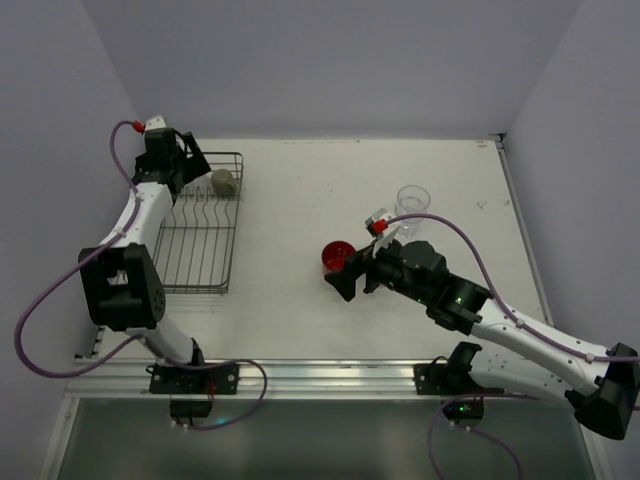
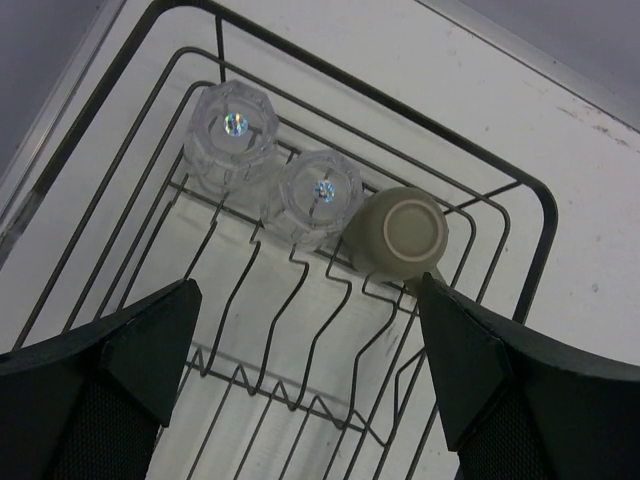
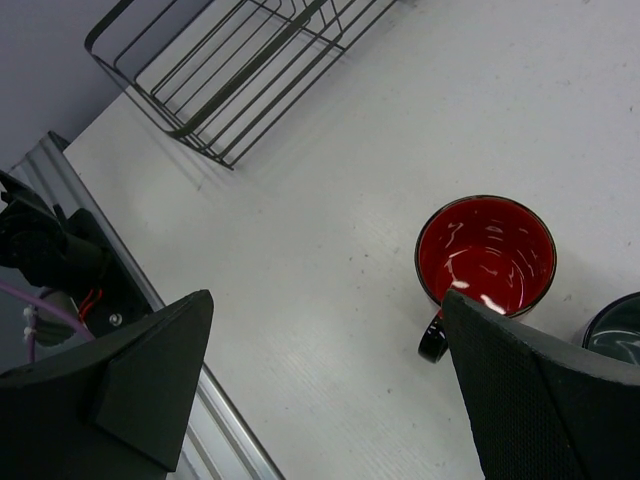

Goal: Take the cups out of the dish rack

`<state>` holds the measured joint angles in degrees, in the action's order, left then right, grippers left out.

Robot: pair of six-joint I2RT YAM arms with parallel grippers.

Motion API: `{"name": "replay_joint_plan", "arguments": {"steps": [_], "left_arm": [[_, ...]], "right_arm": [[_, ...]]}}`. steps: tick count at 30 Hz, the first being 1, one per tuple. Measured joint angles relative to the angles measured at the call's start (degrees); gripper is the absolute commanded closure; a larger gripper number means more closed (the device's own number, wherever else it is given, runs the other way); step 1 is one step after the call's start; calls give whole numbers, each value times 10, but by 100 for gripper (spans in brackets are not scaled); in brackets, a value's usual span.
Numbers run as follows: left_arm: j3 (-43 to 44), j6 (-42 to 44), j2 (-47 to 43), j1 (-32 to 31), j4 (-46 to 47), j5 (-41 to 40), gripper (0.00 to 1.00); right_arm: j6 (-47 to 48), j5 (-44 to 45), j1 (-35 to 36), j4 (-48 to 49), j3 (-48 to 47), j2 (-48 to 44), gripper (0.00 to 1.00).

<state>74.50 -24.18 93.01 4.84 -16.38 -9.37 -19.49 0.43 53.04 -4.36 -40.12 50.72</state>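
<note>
The dark wire dish rack (image 1: 200, 250) sits at the table's left. My left gripper (image 1: 185, 160) hovers over its far end, open and empty. In the left wrist view, the left gripper (image 2: 307, 300) looks down on two clear tumblers (image 2: 232, 128) (image 2: 320, 190) and a greyish-tan cup (image 2: 400, 232), all upside down against the rack's far rim (image 2: 530, 190). The tan cup (image 1: 223, 182) also shows from above. A red mug (image 1: 336, 256) (image 3: 486, 250) stands upright on the table beside my open, empty right gripper (image 1: 355, 278) (image 3: 328, 305). A dark green mug (image 3: 615, 330) peeks in at the edge. Another clear tumbler (image 1: 412, 203) stands on the table.
An aluminium rail (image 1: 320, 375) (image 3: 230, 440) runs along the table's near edge. Grey walls close in the table at the back and both sides. The rack's near corner (image 3: 200, 140) lies to the left of the right gripper.
</note>
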Motion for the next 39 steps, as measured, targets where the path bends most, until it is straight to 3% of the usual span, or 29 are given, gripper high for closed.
{"name": "replay_joint_plan", "arguments": {"steps": [11, 28, 37, 39], "left_arm": [[85, 23, 125, 4, 26, -40, 20], [144, 42, 221, 30, 47, -63, 25], [180, 58, 261, 33, 52, -67, 38], [181, 58, 265, 34, 53, -67, 45]], "right_arm": [[0, 0, 0, 8, 3, 19, 2], [1, 0, 0, 29, 3, 97, 2], [1, 0, 0, 32, 3, 125, 2], [2, 0, 0, 32, 3, 128, 2]]}}
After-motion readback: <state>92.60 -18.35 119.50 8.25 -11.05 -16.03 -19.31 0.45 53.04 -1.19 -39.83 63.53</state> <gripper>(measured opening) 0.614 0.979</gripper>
